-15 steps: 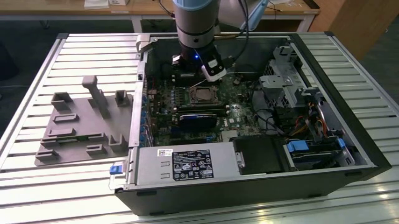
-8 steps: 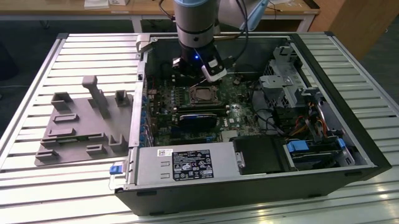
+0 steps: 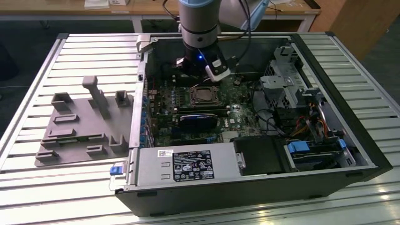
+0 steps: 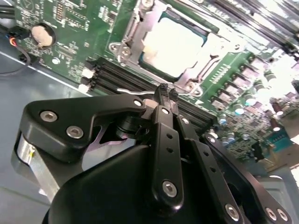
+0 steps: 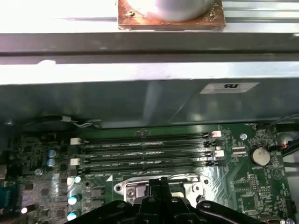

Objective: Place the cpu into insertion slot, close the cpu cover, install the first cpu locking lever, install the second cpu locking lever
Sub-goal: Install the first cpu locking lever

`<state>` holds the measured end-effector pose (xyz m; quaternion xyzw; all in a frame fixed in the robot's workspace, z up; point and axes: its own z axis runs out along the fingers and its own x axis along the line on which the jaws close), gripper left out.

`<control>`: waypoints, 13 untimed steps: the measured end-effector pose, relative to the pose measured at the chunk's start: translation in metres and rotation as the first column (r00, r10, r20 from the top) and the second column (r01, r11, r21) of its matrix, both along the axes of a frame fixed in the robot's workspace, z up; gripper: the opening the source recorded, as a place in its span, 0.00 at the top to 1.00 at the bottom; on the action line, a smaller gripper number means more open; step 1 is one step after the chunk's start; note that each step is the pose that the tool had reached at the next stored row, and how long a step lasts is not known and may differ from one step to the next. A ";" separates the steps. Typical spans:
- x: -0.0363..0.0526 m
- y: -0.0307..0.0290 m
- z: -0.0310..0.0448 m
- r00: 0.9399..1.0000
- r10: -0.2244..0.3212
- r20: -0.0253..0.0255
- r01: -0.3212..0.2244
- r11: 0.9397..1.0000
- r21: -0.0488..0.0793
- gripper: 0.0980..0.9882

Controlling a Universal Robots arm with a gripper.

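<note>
- Cpu (image 4: 173,39): sits framed by cpu cover (image 4: 135,35), just beyond gripper (image 4: 166,93) tips.
- Gripper: closed, tips at wire locking lever (image 4: 133,90).
- White case label (image 5: 229,87): print illegible.

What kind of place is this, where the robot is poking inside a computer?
Probably a robotics lab or workshop: a robot arm reaches into an open computer case on a slatted metal table, with wooden desks behind.

A wooden desk (image 3: 50,5) stands behind the slatted metal table (image 3: 75,47).

Robotics lab, open computer case (image 3: 250,187), slatted metal bench (image 3: 81,47)
</note>
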<state>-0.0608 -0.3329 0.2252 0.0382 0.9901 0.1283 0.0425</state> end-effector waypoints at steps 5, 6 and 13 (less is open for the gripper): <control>0.0095 0.0025 -0.0007 1.000 0.000 0.000 0.000 1.000 0.000 1.00; 0.0110 0.0028 -0.0008 1.000 0.000 0.000 0.000 1.000 0.000 1.00; 0.0123 0.0034 -0.0010 1.000 0.000 0.000 0.000 1.000 -0.001 1.00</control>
